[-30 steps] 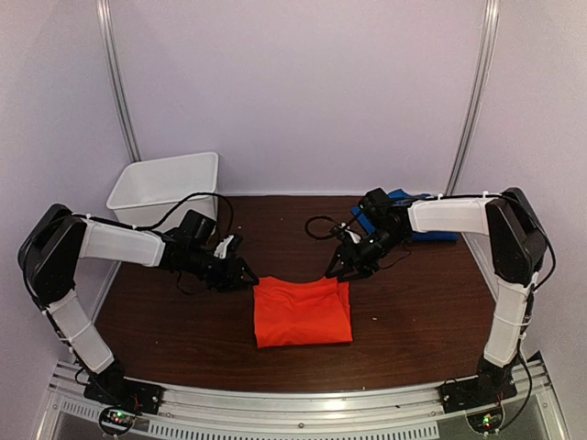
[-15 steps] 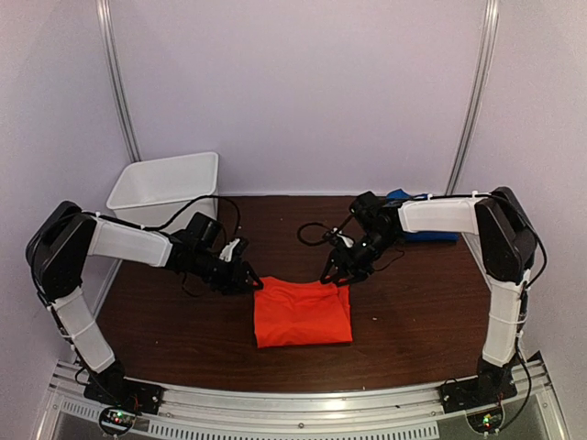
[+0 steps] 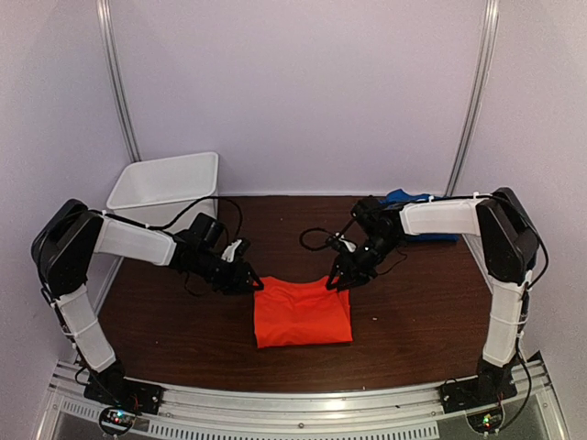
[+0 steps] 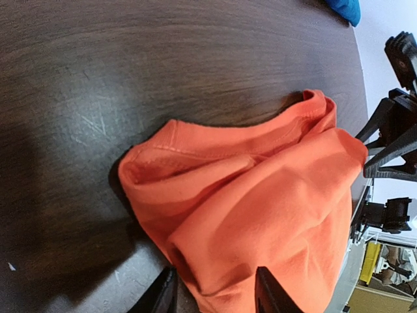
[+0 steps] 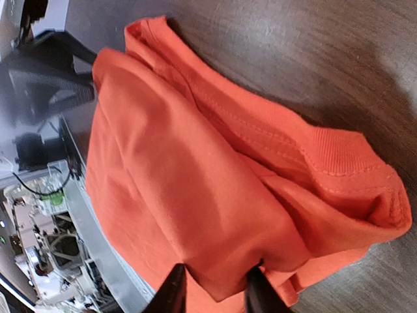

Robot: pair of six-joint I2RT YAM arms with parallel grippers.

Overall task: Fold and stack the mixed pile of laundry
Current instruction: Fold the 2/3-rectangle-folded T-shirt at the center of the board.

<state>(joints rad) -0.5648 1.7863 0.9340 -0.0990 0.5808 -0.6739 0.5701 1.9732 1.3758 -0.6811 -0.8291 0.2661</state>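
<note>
At the limp orange shirt's (image 3: 303,316) ten and two o'clock corners, left claw (image 4: 215,293) and right claw (image 5: 215,287) are straddling cloth, pinch unclear.

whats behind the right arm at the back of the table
A royal-blue garment lies there on the table. Only strips above and below the right arm show; the arm covers the rest.

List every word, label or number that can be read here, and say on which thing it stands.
None can be read.
The orange-red T-shirt, the blue garment and the white bin show no print or label.
The equipment beyond the table in the right wrist view is too blurred to read.
</note>
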